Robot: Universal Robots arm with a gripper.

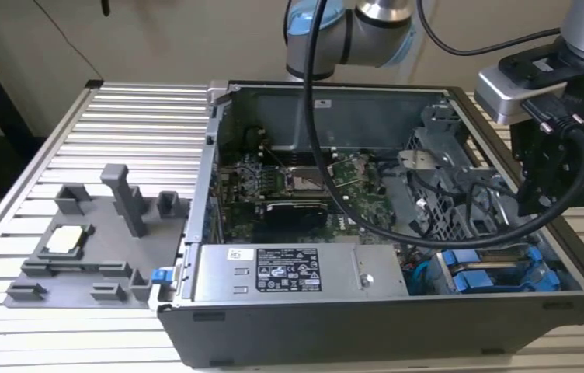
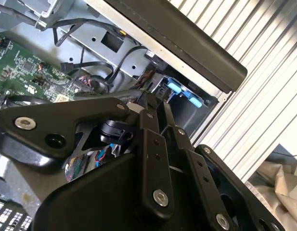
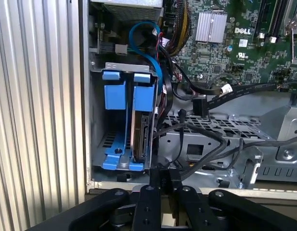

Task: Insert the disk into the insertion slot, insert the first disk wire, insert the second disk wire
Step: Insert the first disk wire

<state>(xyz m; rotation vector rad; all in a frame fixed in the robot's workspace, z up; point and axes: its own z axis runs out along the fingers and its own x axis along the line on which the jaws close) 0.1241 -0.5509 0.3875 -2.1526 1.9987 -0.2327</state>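
The black hand (image 2: pixel 149 100) points at blue carrier tabs (image 2: pixel 184 94), with a green circuit board (image 2: pixel 32 72) nearby.

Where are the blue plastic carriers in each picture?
Exterior view: blue carriers in the computer case, low at the exterior view's right.
First wrist view: carriers side by side in the grey cage, beside the ribbed table.
Second wrist view: carriers peeking out under the case's dark rim.
Shared landmark: the green circuit board.

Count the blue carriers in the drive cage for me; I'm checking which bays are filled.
2, side by side in the drive cage: one blue carrier looks empty, the other holds the disk. Others may be hidden.
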